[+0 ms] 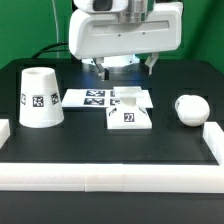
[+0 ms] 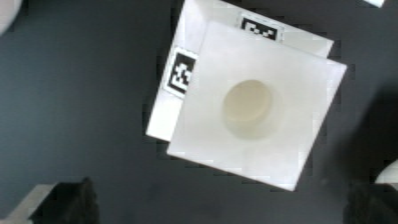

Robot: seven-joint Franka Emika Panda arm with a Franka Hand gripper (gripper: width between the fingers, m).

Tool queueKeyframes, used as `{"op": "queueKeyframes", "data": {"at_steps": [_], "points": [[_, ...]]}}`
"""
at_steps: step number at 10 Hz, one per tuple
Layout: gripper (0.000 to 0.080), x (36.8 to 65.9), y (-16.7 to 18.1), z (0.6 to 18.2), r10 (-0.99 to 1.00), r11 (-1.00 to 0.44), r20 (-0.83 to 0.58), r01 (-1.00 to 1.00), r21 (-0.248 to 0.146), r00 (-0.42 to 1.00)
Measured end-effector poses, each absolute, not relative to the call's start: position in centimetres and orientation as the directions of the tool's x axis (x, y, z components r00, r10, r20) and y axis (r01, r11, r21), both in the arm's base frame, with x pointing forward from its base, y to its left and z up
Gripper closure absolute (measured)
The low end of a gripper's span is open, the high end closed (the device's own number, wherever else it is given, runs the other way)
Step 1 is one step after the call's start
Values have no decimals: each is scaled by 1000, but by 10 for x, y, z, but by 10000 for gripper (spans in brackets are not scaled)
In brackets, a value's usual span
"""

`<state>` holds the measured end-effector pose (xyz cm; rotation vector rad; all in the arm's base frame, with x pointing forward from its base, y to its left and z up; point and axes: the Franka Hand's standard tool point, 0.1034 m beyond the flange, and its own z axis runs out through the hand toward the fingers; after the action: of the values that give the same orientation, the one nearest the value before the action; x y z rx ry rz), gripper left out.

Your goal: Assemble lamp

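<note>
On the table (image 1: 100,145), the shade (image 1: 40,97) stands wide end down near the edge at the exterior view's left. The base (image 1: 130,112) lies flat mid-table, socket up (square, so no long axis), directly beneath the gripper (image 1: 124,68). Its sides are skewed to the spread, empty fingers (image 2: 59,203). The bulb (image 1: 189,108) rests near the opposite edge.

From my screen the base (image 1: 138,122), shade (image 1: 40,98) and bulb (image 1: 188,108) all look like smooth matt white plastic; the table (image 1: 100,146) reads as dull, non-reflective black.
</note>
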<state>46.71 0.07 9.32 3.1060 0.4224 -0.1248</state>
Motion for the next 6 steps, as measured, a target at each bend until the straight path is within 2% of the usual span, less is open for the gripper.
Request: {"op": "queueKeyframes", "data": {"at_steps": [5, 6], "points": [[100, 467, 7, 92, -51, -999, -82, -52, -8, 995], [100, 466, 7, 88, -60, -998, -80, -61, -8, 995]]}}
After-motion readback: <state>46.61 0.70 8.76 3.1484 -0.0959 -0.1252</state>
